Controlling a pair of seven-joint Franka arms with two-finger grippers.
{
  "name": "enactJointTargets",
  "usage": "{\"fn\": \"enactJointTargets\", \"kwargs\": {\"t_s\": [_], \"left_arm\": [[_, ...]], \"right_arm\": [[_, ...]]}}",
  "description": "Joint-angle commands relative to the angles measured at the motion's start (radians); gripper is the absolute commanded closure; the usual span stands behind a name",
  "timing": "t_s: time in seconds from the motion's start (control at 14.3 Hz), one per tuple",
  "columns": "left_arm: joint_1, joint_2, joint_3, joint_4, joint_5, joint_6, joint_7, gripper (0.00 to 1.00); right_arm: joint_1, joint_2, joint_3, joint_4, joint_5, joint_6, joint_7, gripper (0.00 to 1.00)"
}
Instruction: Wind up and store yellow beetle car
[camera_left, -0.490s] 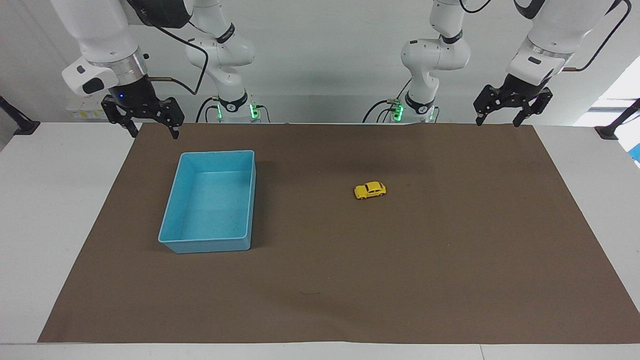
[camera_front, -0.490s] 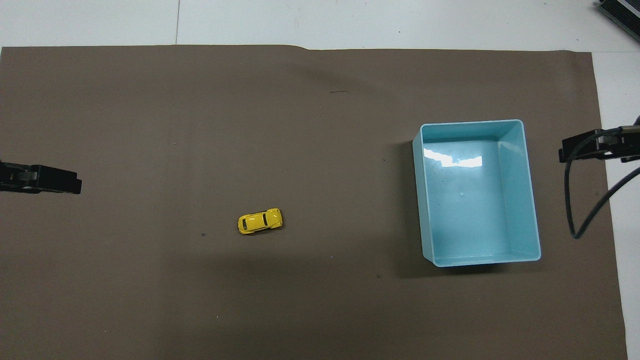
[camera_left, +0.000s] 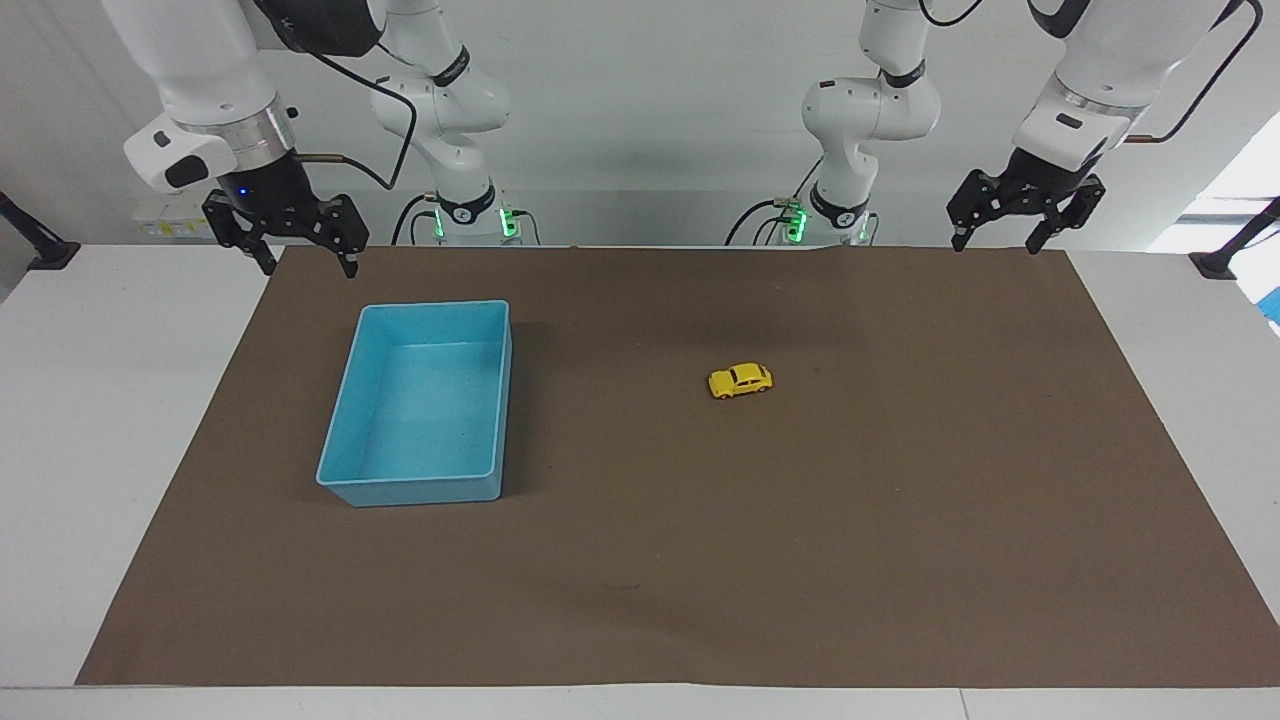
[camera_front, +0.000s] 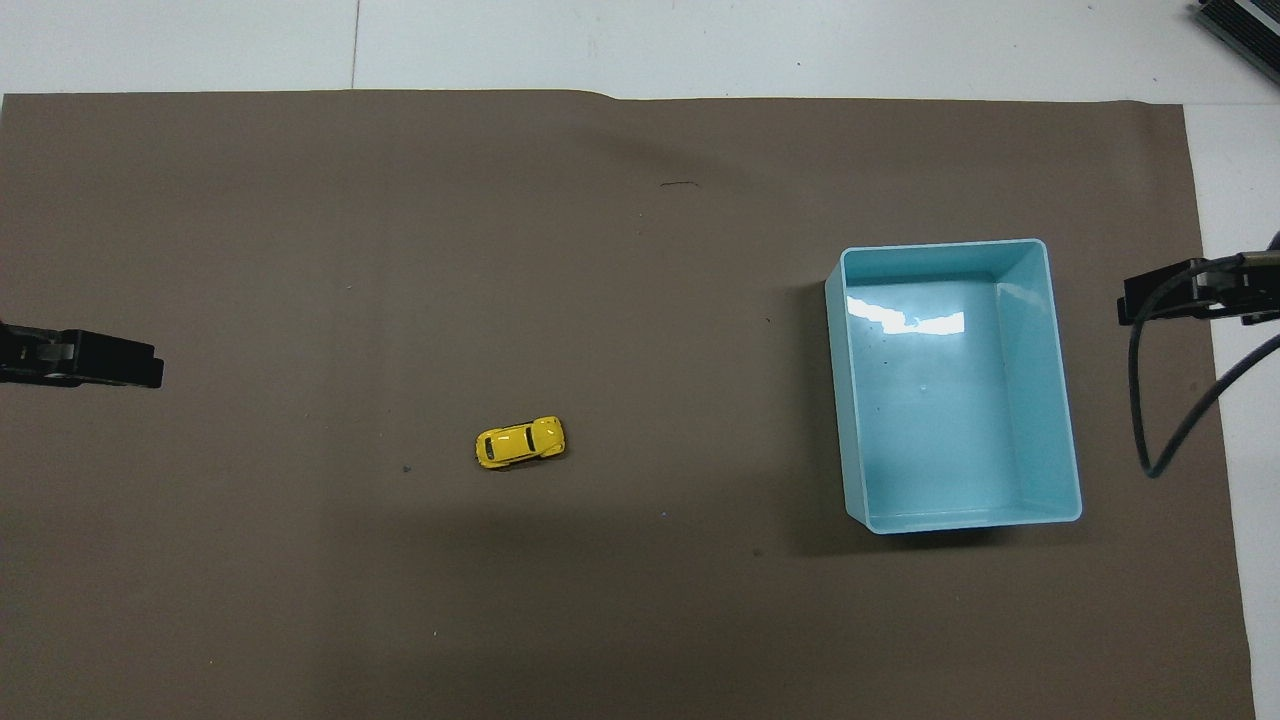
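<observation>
Nothing has moved since the earlier frame: both grippers, the car and the bin sit where they did. You have both arms waiting, raised over the robots' edge of the brown mat (camera_left: 900, 560), the right gripper at the right arm's corner, the left at the left arm's corner. On each, the black fingers stand spread, with nothing between them.

The yellow beetle car (camera_left: 741, 380) stands on its wheels on the mat, out in the open middle, somewhat toward the left arm's end and well apart from both grippers. Its body is small, rounded and glossy, with dark windows. The light blue bin (camera_left: 350, 420) is a rectangular, smooth plastic tub with rounded corners and a shiny floor that throws back a bright glare. It lies toward the right arm's end, near the robots' edge, well apart from the car. The mat is matte and paper-like, with a slight ripple along its edges.

From overhead you see only the tip of each gripper, cut off at the frame edges, plus a loop of black cable (camera_front: 1180, 420) beside the bin. The car's wheels are barely discernible.
</observation>
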Motion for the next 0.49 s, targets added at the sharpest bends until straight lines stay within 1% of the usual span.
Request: {"fn": "enactJointTargets", "kwargs": {"t_s": [0.0, 0.42], "left_arm": [[0.016, -0.006, -0.008, 0.005, -0.006, -0.015, 0.015, 0.00], [0.016, -0.003, -0.008, 0.004, -0.006, -0.001, 0.011, 0.00]], "right_arm": [[-0.008, -0.014, 0.005, -0.017, -0.005, 0.001, -0.023, 0.00], [-0.008, -0.014, 0.005, -0.017, -0.005, 0.001, -0.023, 0.00]]}}
